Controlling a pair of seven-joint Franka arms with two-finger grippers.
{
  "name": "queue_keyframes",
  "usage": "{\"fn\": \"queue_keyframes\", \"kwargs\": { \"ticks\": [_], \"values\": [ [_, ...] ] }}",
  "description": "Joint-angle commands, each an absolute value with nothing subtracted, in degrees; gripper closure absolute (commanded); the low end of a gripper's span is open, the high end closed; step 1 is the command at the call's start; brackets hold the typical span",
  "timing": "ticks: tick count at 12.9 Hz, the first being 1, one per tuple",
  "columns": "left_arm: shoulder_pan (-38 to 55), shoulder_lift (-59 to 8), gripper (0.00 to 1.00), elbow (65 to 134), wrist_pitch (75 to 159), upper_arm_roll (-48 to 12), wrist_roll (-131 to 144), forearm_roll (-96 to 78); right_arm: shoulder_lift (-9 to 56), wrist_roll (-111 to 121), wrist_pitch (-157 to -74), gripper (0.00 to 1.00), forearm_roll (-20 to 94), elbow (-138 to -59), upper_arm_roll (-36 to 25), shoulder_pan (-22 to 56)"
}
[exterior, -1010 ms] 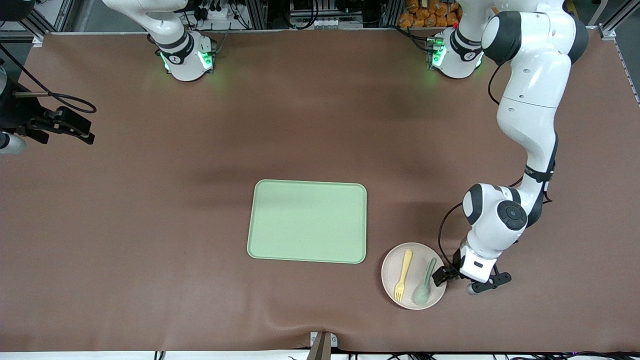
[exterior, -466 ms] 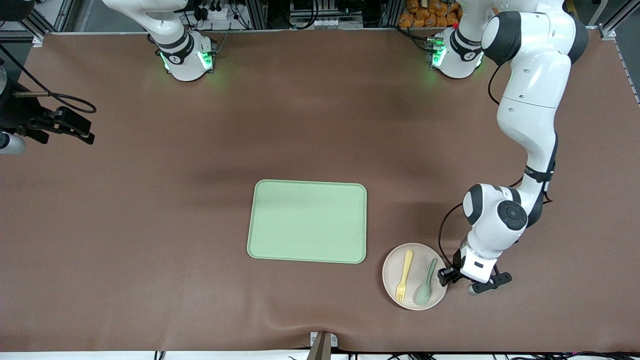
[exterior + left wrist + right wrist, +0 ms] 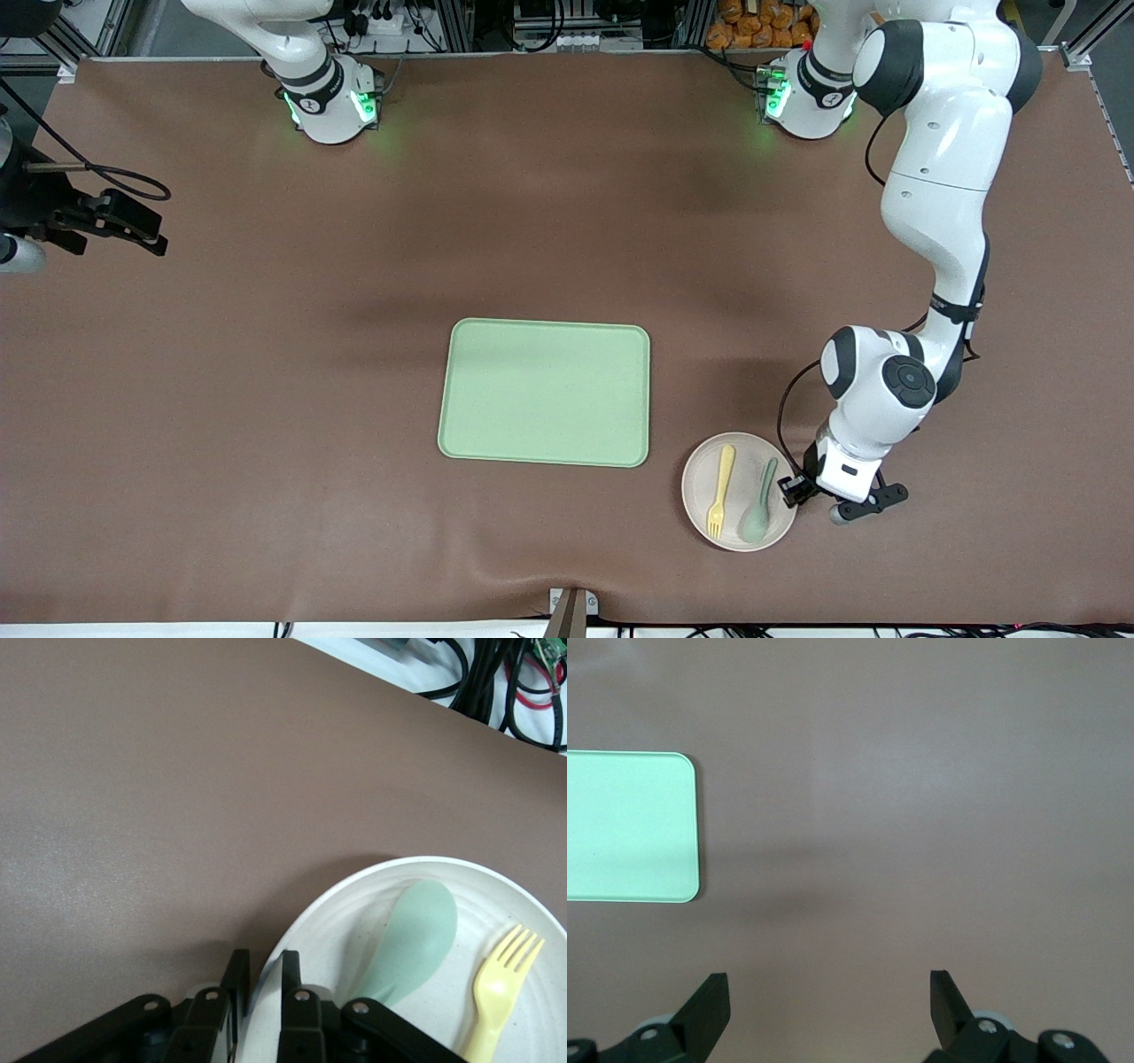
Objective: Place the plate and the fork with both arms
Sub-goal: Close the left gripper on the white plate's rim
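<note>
**Left tool clamps the plate rim**

My left tool point(image 3: 261, 992) has just pinched together on the plate's point(image 3: 740, 532) rim, and the plate has nudged slightly toward the left arm's end of the desk point(image 3: 266, 399). It sits near the tray's point(image 3: 545, 392) corner, nearer the front camera. The fork point(image 3: 718, 493) and spoon point(image 3: 758, 512) lie on it. That looks like a grip ready for lifting. My right tool point(image 3: 830, 1001) waits, fingers spread wide, over bare desk.

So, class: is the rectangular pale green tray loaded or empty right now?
Empty: the rectangular pale green tray shows only bare surface; fork and spoon lie on the round beige plate.
</note>
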State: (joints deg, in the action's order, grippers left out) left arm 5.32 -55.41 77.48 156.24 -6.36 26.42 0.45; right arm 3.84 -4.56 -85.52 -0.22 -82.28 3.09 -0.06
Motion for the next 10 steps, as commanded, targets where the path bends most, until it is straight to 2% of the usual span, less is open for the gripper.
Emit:
{"fn": "queue_keyframes", "kwargs": {
  "ticks": [1,10],
  "values": [
    [5.63,-55.37,0.98,77.61,156.27,-5.8,27.07,0.88,3.16,-4.13,-85.87,0.0,-0.09,-83.06,3.16,-0.44],
    [5.01,-53.35,1.0,79.72,156.18,-5.8,26.81,0.88,3.16,-4.13,-85.78,0.0,-0.09,-83.06,3.16,-0.44]
  ]
}}
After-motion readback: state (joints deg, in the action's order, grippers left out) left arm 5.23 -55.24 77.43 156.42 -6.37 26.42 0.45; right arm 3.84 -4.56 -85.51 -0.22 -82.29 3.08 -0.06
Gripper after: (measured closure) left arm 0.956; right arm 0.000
